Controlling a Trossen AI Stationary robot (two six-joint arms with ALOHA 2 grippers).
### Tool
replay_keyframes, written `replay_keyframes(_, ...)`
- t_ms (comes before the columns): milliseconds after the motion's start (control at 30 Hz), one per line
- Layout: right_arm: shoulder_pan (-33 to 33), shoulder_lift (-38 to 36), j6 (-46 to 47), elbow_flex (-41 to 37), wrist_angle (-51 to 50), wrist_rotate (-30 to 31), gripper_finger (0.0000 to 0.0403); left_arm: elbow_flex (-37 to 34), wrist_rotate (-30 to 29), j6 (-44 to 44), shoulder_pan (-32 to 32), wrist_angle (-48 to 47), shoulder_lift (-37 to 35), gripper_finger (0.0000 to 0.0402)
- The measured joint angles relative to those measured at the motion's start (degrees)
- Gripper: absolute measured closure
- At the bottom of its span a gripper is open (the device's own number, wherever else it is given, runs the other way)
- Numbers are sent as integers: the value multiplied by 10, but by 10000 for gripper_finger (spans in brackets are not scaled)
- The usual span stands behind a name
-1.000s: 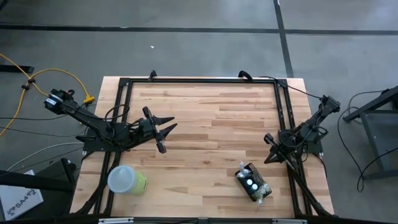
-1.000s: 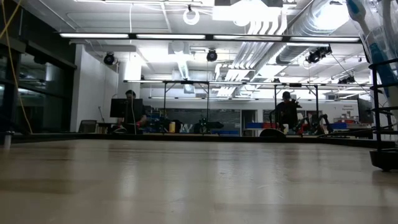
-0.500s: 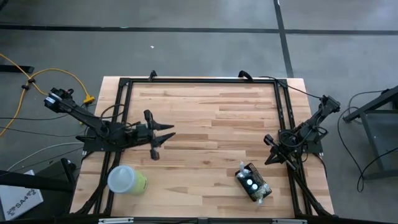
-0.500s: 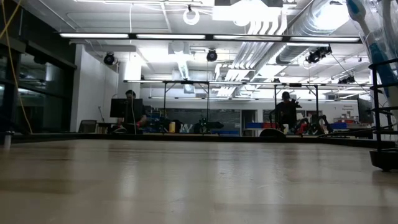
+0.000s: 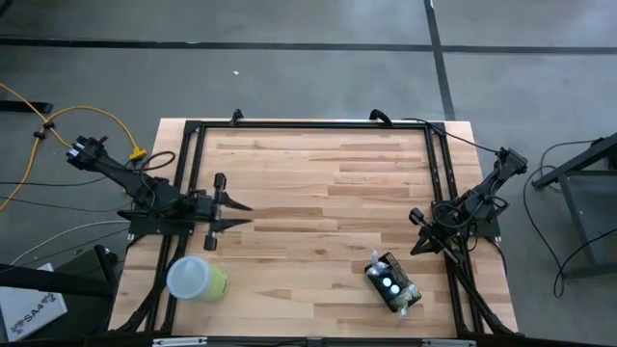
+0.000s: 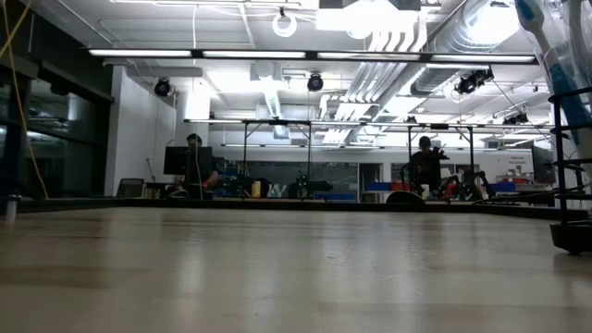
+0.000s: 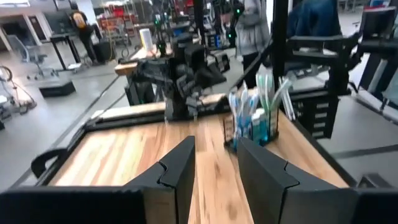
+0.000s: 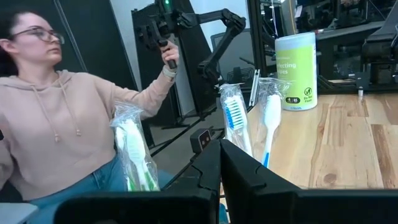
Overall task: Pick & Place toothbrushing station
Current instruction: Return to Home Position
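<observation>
The toothbrushing station [image 5: 390, 284], a small black wire-mesh holder with wrapped toothbrushes upright in it, stands on its base near the table's near right corner. It also shows in the left wrist view [image 7: 252, 127], close up in the right wrist view [image 8: 235, 118] and at the right edge of the low view [image 6: 566, 120]. My left gripper [image 5: 241, 214] is open and empty over the left part of the table, its fingers [image 7: 177, 171] pointing across toward the holder. My right gripper [image 5: 416, 236] is shut and empty at the table's right side, just beyond the holder.
A lime-green cup with a whitish lid [image 5: 196, 280] stands near the near left corner, and also shows in the right wrist view [image 8: 295, 62]. A black frame [image 5: 308, 125] runs round the table. A person in a pink hoodie [image 8: 68, 118] sits off the table's near side, holding a handle up.
My left gripper has drawn back toward the table's left edge, a little nearer the near edge, and stays empty. The holder and the cup have kept still.
</observation>
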Motion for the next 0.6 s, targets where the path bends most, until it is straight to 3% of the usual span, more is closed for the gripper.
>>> replay_keyframes(267, 0, 0, 0, 0, 0, 0, 401, -115, 6, -11, 0, 6, -119, 286)
replay_keyframes(600, 0, 0, 0, 0, 0, 0, 401, -244, 128, 4, 0, 16, -317, 286)
